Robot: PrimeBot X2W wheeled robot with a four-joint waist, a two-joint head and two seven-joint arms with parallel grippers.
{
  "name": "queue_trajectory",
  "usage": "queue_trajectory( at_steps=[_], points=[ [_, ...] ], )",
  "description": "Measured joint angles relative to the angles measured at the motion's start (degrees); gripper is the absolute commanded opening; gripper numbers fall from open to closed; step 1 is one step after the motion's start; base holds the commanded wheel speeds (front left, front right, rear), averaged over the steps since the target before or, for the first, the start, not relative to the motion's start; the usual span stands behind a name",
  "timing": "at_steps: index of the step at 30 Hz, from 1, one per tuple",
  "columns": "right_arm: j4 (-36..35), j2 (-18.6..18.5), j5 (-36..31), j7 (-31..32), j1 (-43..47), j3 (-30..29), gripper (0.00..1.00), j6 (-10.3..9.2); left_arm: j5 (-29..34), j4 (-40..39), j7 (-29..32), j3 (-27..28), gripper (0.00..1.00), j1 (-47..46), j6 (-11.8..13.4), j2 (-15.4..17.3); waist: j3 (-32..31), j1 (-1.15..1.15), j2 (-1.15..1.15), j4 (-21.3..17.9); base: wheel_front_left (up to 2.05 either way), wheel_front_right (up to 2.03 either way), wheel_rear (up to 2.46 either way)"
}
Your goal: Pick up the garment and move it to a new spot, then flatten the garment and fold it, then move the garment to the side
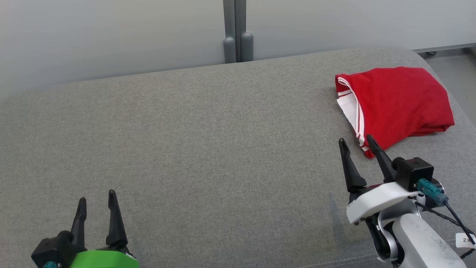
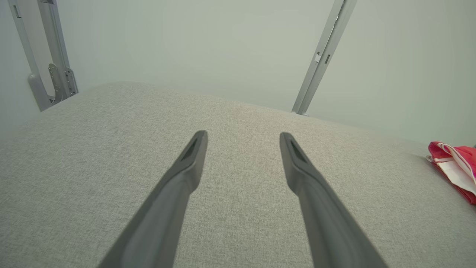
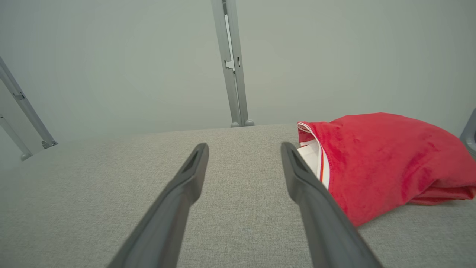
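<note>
Grey fabric bench (image 1: 186, 149) stood before a pale wall (image 1: 111, 33), right tool (image 1: 355, 139) gaped empty, folded red garment (image 1: 398, 100) lay just beside its right finger, left tool (image 1: 97, 195) likewise spread, empty

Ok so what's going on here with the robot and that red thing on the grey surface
A two-armed robot is working over a grey padded surface. A red garment with white striped trim lies in a compact, folded-looking bundle near the far right side. Nothing is holding it. The right gripper is open and empty, with its fingertips right by the garment's near edge. The left gripper is open and empty too, low on the left and well away from the garment.
</note>
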Motion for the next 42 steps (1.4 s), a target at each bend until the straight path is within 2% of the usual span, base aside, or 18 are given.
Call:
queue_trajectory(
  at_steps=[16, 17, 26, 42],
  points=[
    [-0.4, 0.5, -1.5, 0.0, 1.0, -1.0, 1.00, 0.00, 0.5, -0.1, 0.0, -0.5, 1.00, 0.0, 0.0, 0.0, 0.3, 0.00, 0.00, 0.0, 0.00, 0.00, 0.00],
    [-0.4, 0.6, -1.5, 0.0, 1.0, -1.1, 0.00, 0.00, 0.6, -0.2, 0.0, -0.5, 0.00, 0.0, 0.0, 0.0, 0.4, 0.00, 0.00, 0.0, 0.00, 0.00, 0.00],
    [2.3, 1.9, -0.6, 0.2, 4.2, -0.5, 0.00, 0.29, -0.4, 3.0, 0.3, -1.4, 0.00, 0.2, 0.0, -0.5, 0.4, 0.00, 0.00, 0.0, 0.00, 0.00, 0.00],
    [1.6, 3.0, 11.3, 2.1, 4.5, -4.1, 0.00, 2.14, -11.6, 2.5, 2.1, -1.2, 0.00, 0.2, -1.4, -0.5, 0.2, 0.00, 0.00, 0.8, 0.00, 0.00, 0.00]
  ],
)
